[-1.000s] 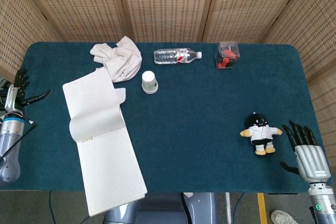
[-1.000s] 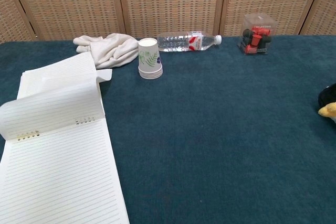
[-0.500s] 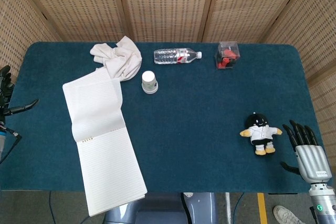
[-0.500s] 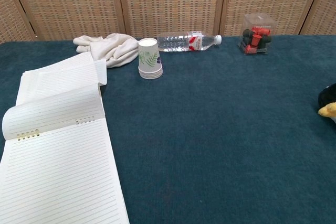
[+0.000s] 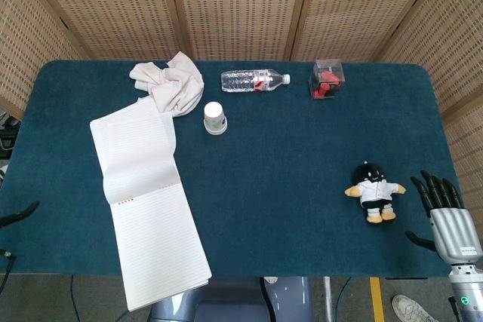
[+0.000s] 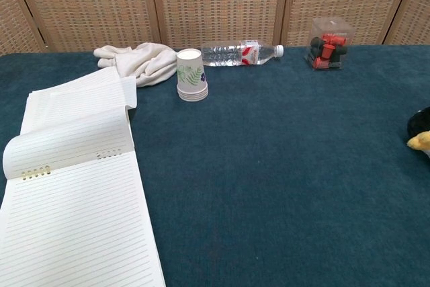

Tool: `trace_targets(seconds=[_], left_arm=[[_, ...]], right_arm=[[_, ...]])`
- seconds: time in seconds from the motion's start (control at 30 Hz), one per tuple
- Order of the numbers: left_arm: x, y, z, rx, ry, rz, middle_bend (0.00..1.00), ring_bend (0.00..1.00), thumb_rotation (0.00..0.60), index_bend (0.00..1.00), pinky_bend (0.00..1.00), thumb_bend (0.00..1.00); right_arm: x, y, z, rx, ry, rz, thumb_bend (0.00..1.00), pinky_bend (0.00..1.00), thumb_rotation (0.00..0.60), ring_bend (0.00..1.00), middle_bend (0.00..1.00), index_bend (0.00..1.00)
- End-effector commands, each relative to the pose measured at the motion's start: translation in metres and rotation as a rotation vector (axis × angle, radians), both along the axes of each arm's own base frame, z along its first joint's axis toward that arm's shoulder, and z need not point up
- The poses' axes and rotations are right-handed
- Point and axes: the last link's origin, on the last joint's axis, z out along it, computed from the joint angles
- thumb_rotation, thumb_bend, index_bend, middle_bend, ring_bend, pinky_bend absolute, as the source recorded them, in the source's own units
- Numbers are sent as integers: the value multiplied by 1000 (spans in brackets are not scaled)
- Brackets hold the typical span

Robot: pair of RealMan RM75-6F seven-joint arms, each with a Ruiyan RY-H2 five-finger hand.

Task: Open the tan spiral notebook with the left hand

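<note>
The spiral notebook (image 5: 148, 206) lies open on the left part of the counter (image 5: 302, 179), lined pages up, its spiral binding across the middle. The left robot hand (image 5: 16, 213) shows only as a dark tip at the counter's left edge; its state cannot be determined. The right robot hand (image 5: 445, 216) hovers at the near right corner, fingers spread, holding nothing, beside a plush doll (image 5: 373, 191).
</note>
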Motion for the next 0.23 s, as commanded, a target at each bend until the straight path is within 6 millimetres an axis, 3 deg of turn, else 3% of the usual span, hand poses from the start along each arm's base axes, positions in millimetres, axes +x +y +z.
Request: trace_targets(seconds=[0.03, 0.23], left_arm=[[6, -28, -5, -22, 124, 57, 0, 0, 600, 0, 0, 60], [10, -30, -7, -47, 136, 61, 0, 0, 600, 0, 0, 61]], right_arm=[[-1, 0, 2, -19, 8, 3, 0, 0, 600, 0, 0, 0], [-1, 0, 4, -32, 9, 5, 0, 0, 600, 0, 0, 0]])
